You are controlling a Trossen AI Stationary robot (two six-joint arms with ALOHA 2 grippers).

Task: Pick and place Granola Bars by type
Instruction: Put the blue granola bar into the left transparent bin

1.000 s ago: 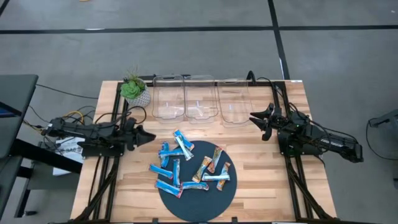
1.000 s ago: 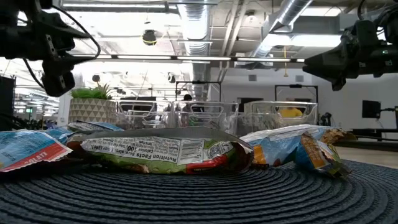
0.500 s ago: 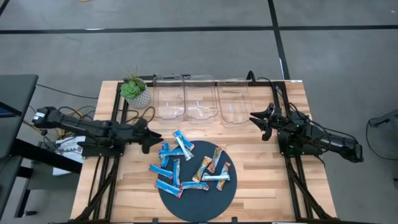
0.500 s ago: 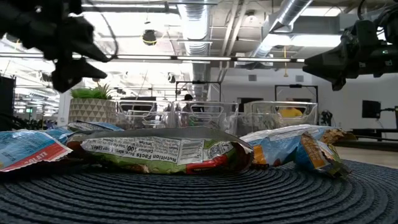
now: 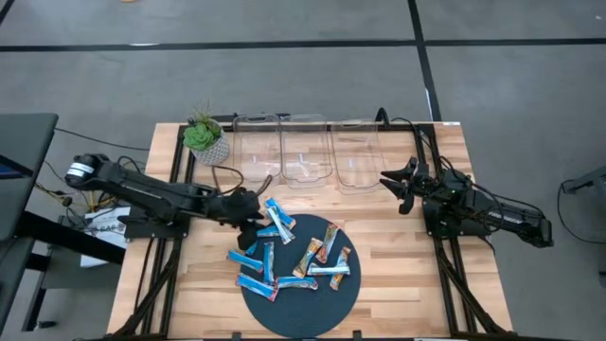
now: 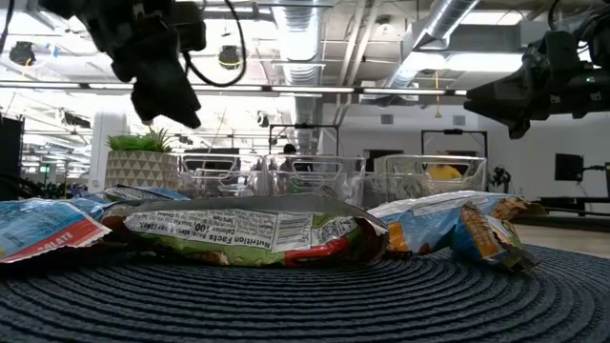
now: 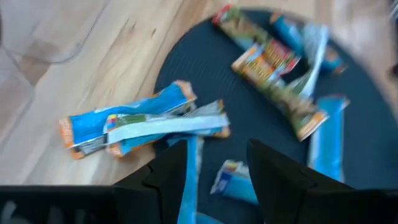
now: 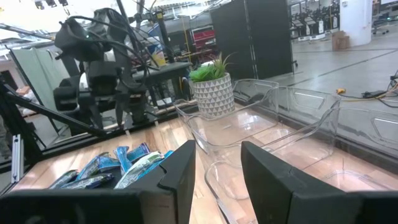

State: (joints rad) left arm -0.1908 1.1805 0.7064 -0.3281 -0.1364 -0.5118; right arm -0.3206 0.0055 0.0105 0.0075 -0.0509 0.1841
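Left claw [image 5: 254, 204], fingers parted and empty, has swung in from the counter's edge over the Granola Bars [image 5: 277, 220], beginning the first pick.

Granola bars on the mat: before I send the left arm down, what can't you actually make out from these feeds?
- Granola bars: high view too small for wrapper print; overlaps hide parts.
- Low view: the front green wrapper blocks the bars behind.
- Left wrist view: blurred; left gripper fingers cover the nearest bars.
- Clear bins: plainly empty.
- Right gripper waits beside the bins.
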